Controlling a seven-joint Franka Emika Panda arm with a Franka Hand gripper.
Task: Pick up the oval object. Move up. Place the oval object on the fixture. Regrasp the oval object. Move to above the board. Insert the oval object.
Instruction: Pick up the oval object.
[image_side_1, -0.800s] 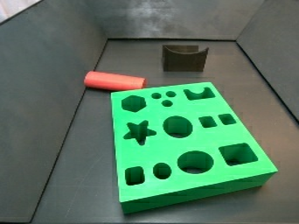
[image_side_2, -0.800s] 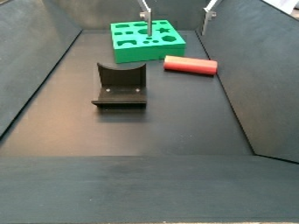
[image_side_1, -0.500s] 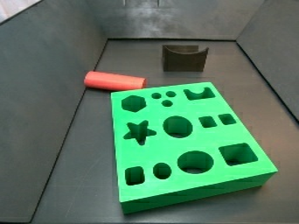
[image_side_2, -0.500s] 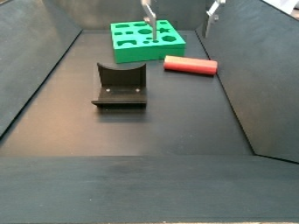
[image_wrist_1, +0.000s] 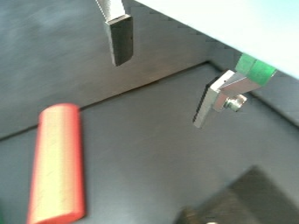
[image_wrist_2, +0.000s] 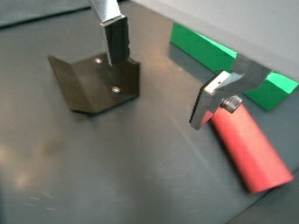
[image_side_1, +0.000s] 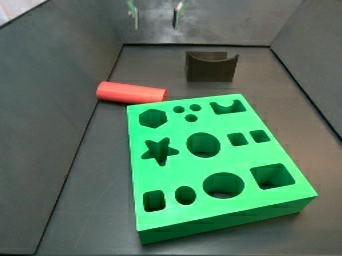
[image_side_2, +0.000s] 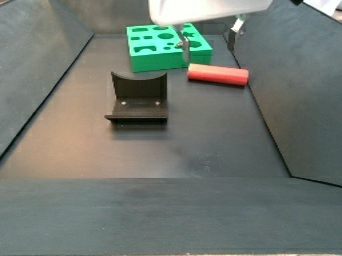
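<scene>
The oval object, a red-orange peg (image_side_1: 130, 92), lies flat on the dark floor to the left of the board's far end; it also shows in the other side view (image_side_2: 218, 75) and in both wrist views (image_wrist_1: 59, 164) (image_wrist_2: 250, 150). The green board (image_side_1: 214, 160) lies flat with its cut-out holes facing up. The dark fixture (image_side_1: 210, 65) (image_side_2: 136, 98) stands apart from both. My gripper (image_side_1: 154, 14) hangs open high over the floor between the peg and the fixture, with nothing between its fingers (image_wrist_1: 121, 39). In a wrist view the peg lies just beyond one finger (image_wrist_2: 216, 101).
Dark sloping walls (image_side_1: 67, 60) enclose the floor on all sides. The board's corner (image_wrist_2: 222, 57) shows past the fingers in a wrist view, and the fixture (image_wrist_2: 93, 83) stands behind the other finger.
My gripper has come lower: its fingertips now show at the top of a side view and its white body fills more of the other. Peg, board and fixture have not moved.
</scene>
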